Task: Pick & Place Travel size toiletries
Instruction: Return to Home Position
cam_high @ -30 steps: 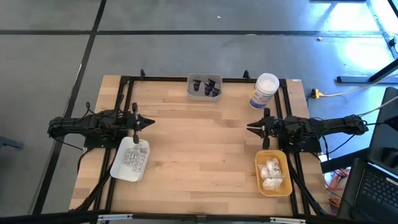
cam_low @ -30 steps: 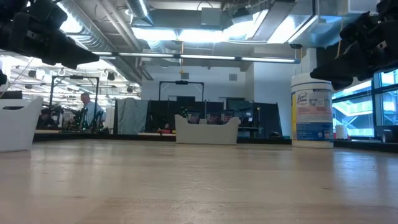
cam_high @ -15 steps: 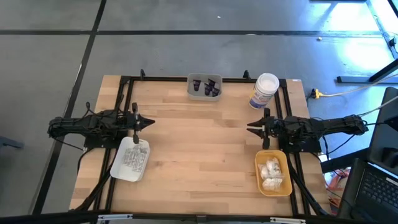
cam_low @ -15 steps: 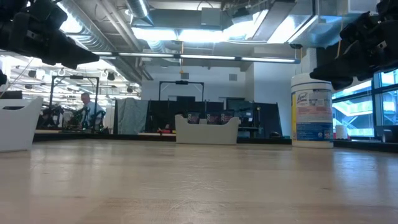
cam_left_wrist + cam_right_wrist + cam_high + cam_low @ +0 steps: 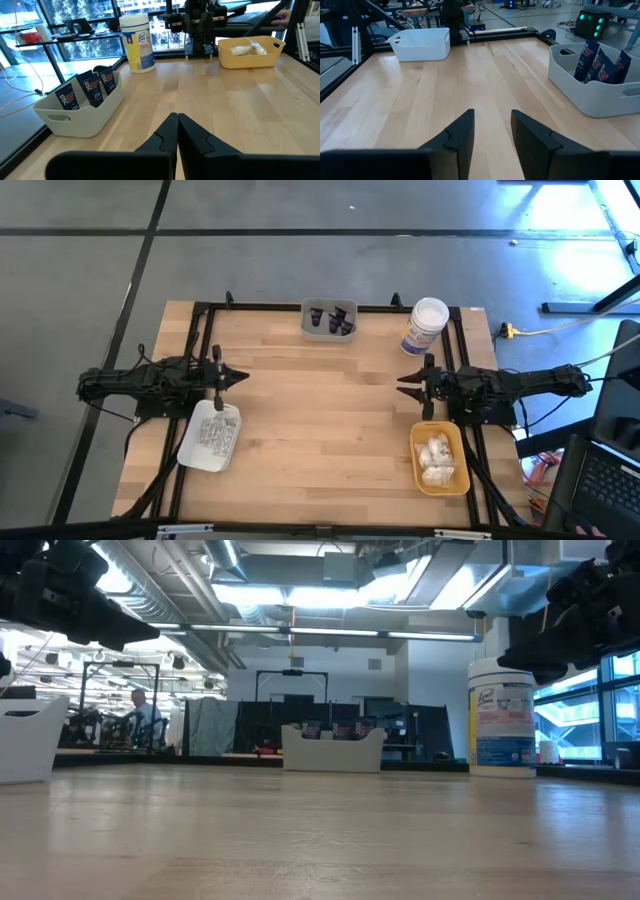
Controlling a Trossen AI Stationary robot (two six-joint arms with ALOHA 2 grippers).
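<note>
From above, the grey plastic tray (image 5: 310, 332) holds dark tubes (image 5: 331, 317), with silvery packets (image 5: 214, 434) in a white tray (image 5: 190, 452) leftward of it and puffy bundles (image 5: 436, 458) in a yellow tray (image 5: 415, 455) rightward; wrist views show the left gripper (image 5: 177, 116) pinched together, the right gripper (image 5: 492, 112) parted (both empty).

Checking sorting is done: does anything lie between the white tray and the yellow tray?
No; in the high view only bare table lies between the white tray and the yellow tray.
</note>
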